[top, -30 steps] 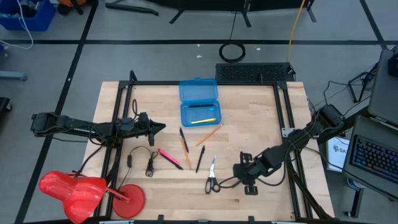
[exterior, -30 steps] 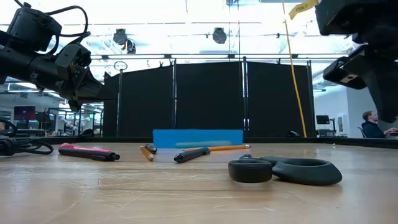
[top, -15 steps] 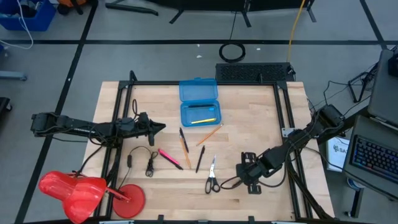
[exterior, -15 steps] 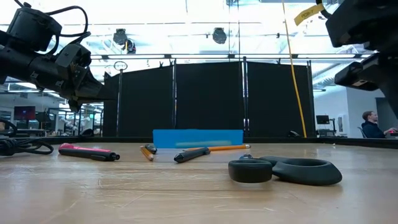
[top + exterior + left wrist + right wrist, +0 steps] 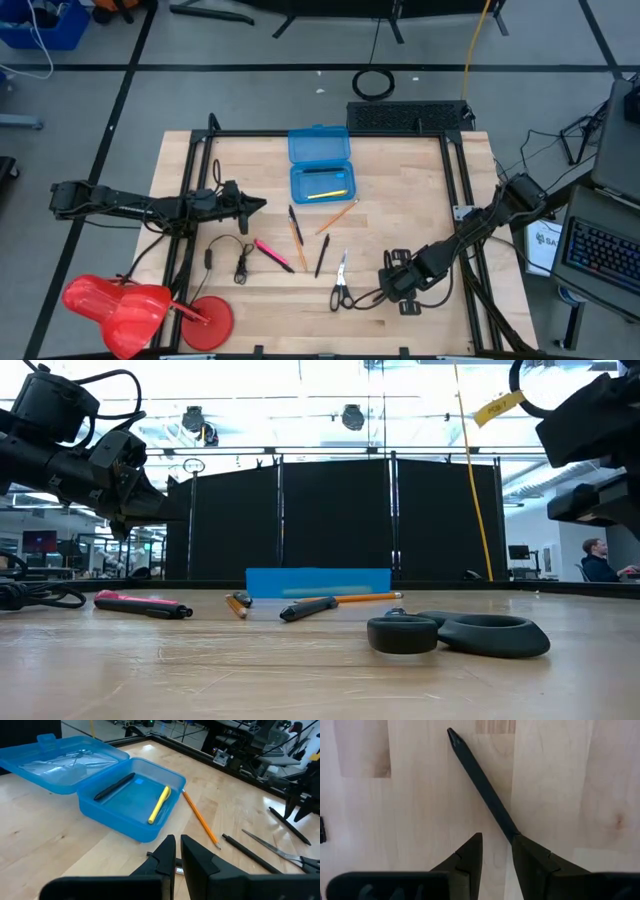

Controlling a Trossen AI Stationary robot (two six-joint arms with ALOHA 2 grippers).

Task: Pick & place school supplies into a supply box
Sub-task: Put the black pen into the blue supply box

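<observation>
I find the table (image 5: 420, 190) in mid-task order. The supply box (image 5: 320, 165) lies open at the far centre, lid folded back; my left wrist view shows two items already inside — a yellow pen (image 5: 159, 805) and a black pen (image 5: 115, 786). That is the part done.

The rest is still loose on the wood near the table's middle: an orange pencil (image 5: 337, 216) just beside the box, then a black pen (image 5: 293, 215), a second orange pencil (image 5: 299, 240), another black pen (image 5: 321, 256), a pink pen (image 5: 271, 253) and the scissors (image 5: 341, 282) nearest the front edge. I judge about a quarter of the job complete.

The left gripper (image 5: 255, 205) hangs above the table's left side, pointed toward the box, fingers pressed almost together on nothing (it appears to be waiting).

The right gripper (image 5: 392, 280) is at the front right, just beside the scissors. Its wrist view looks down on a slim black item (image 5: 482, 790) running in beneath the slightly parted fingers (image 5: 467, 857) — I cannot tell whether they touch it, and I see nothing pinched. A black cable (image 5: 228, 255) lies at the left, no part of the task.
</observation>
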